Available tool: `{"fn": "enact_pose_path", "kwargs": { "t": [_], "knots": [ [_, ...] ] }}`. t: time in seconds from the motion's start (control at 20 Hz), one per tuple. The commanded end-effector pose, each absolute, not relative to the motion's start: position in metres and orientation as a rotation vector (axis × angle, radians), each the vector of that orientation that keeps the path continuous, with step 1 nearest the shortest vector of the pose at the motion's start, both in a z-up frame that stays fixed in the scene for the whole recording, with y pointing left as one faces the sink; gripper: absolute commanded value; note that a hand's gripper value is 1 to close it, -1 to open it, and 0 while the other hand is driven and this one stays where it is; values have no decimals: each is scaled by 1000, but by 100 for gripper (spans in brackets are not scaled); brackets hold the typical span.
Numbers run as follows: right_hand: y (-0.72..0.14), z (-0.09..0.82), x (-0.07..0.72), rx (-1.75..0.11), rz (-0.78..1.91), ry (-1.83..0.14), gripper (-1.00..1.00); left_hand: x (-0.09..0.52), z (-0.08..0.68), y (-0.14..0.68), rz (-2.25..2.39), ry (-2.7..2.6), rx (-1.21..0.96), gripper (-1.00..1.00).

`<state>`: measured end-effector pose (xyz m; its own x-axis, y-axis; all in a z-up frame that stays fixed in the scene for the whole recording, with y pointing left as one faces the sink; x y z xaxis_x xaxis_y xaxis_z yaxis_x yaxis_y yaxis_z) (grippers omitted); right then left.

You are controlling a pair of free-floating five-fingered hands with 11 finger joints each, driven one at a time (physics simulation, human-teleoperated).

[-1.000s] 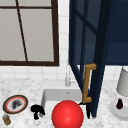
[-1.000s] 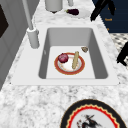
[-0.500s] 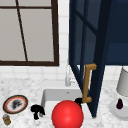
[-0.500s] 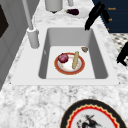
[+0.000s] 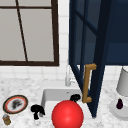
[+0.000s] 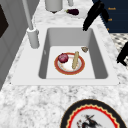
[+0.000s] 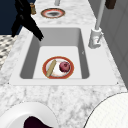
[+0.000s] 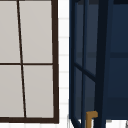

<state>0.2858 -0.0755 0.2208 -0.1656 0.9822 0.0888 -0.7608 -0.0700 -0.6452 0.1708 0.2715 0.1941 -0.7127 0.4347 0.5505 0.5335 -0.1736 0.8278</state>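
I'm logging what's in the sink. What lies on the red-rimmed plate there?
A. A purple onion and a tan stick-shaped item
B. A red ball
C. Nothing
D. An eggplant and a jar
A: on the plate in the sink lie a purple onion and a tan stick-shaped item.

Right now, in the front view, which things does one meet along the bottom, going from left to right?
Small brown jar → patterned plate → left hand → red ball → wooden door handle → eggplant on a white plate.
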Motion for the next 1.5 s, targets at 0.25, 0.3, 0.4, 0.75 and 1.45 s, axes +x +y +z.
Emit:
{"fn": "enact_pose_path", "kwargs": {
  "t": [0.25, 0.3, 0.4, 0.75, 1.45],
  "knots": [
    [-40, 259, 293, -522, 1677, -505, -100, 171, 194, 272, -2047, -1970, -1158, 0],
    [-39, 264, 292, -523, 1674, -490, -100, 171, 194, 272, -2047, -1970, -1158, 0],
    [-36, 274, 291, -527, 1669, -472, -100, 171, 194, 272, -2047, -1970, -1158, 0],
    [-41, 319, 287, -534, 1650, -464, -100, 171, 194, 272, -2047, -1970, -1158, 0],
    [-110, 415, 263, -520, 1647, -516, -100, 171, 194, 272, -2047, -1970, -1158, 0]
  ]
}}
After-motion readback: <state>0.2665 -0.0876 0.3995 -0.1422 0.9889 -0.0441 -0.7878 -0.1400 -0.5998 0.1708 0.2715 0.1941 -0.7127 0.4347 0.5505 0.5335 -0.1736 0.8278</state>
